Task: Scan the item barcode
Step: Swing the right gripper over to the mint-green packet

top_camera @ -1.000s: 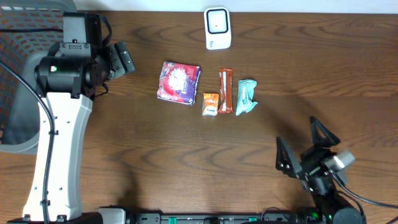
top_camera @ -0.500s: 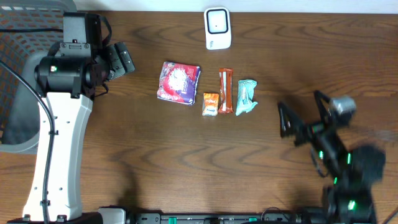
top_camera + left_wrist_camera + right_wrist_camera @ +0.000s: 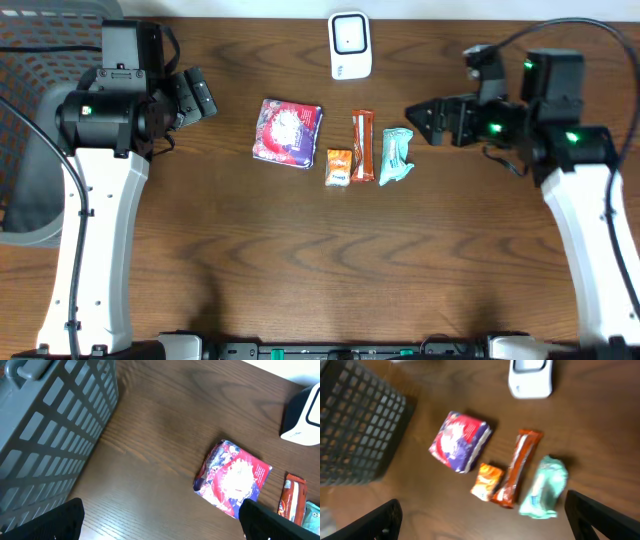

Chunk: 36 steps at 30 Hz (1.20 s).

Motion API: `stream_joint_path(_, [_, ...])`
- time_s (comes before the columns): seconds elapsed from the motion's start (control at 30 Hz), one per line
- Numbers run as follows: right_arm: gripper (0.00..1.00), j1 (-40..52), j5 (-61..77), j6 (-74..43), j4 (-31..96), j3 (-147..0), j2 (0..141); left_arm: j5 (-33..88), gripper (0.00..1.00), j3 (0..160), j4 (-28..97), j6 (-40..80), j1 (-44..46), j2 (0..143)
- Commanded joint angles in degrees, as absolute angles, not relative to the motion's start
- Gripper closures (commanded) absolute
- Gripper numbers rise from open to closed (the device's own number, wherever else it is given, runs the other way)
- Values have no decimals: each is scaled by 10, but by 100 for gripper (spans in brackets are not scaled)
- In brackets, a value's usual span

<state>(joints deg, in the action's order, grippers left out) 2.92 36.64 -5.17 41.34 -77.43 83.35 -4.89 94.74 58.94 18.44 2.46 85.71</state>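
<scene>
Left tool (image 3: 203, 95), right tool (image 3: 425, 122): both spread, empty.
Table (image 3: 300, 260): basket (image 3: 30, 150) at left; red-purple packet (image 3: 288, 132) mid-table, scanner (image 3: 350, 45) at far edge, orange bar (image 3: 362, 147), teal packet (image 3: 395, 157) near right tool, small candy (image 3: 339, 167) just beside bar.

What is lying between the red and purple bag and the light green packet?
Between the red and purple bag and the light green packet lie a small orange packet and a long orange snack bar, shown in the overhead view.
</scene>
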Motion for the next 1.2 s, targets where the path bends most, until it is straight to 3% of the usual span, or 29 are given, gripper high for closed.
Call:
stream_joint_path(0.0, [1,35,408,-88,403,-786,875,-56,2,942,591,192,24,861])
stream_joint_path(0.3, [1,35,347,-98,392,-786,981,-56,2,942,591,192,24,861])
stream_joint_path(0.37, [6,35,342,-98,392,-786,1009,-56,2,942,591,192,24,861])
stream_joint_path(0.47, [24,35,326,-98,395,-786,1052,-56,2,942,591,192,24,861])
stream_joint_path(0.7, [42,34,325,-95,399,-786,1127,-56,2,942,591,192,24,861])
stream_joint_path(1.03, [43,34,328,-47,420,-784,1176,-56,2,942,591,192,24,861])
stream_joint_path(1.17, [49,34,354,-24,413,-778,1188,-56,2,942,591,192,24,861])
